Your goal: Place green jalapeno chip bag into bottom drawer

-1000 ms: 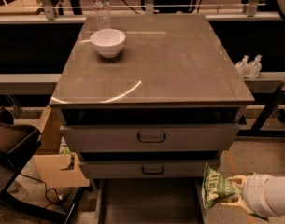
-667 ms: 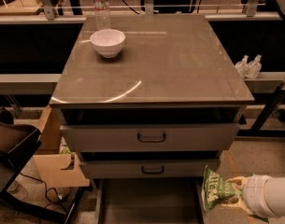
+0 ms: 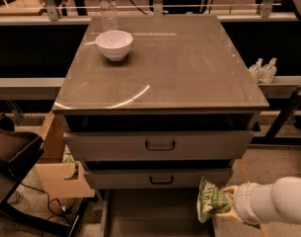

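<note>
arm: white, smooth, rounded | cuff: ribbed | gripper: tan, lower right

The white arm is sticking into the shot from the bottom right corner, lying roughly level and pointing left. Its fat rounded forearm is narrowing into a ribbed white wrist collar, and the gripper is sitting right at the end of that, low in the frame. Its tan fingers are pinching the right edge of the chip bag, holding it upright.
</note>
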{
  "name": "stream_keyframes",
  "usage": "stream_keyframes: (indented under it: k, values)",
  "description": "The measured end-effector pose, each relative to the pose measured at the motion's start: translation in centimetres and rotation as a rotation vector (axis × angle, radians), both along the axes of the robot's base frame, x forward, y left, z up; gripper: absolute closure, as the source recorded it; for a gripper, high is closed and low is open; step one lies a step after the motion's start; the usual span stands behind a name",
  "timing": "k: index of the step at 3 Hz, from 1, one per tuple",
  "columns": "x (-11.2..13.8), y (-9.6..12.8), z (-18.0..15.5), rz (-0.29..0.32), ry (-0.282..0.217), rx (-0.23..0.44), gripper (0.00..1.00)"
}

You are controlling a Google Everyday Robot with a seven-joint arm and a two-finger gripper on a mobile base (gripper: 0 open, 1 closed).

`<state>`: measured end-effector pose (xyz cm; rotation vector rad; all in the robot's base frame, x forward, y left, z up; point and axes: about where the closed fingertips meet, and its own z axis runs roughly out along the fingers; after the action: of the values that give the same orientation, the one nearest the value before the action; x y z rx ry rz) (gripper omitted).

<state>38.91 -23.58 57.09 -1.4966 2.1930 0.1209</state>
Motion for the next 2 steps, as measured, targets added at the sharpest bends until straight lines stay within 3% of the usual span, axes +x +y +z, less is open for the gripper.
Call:
stream_keyframes:
  k: [2]
  values:
    - [3.7, 6.2, -8.6, 0.074, 0.005, -0.01, 1.0]
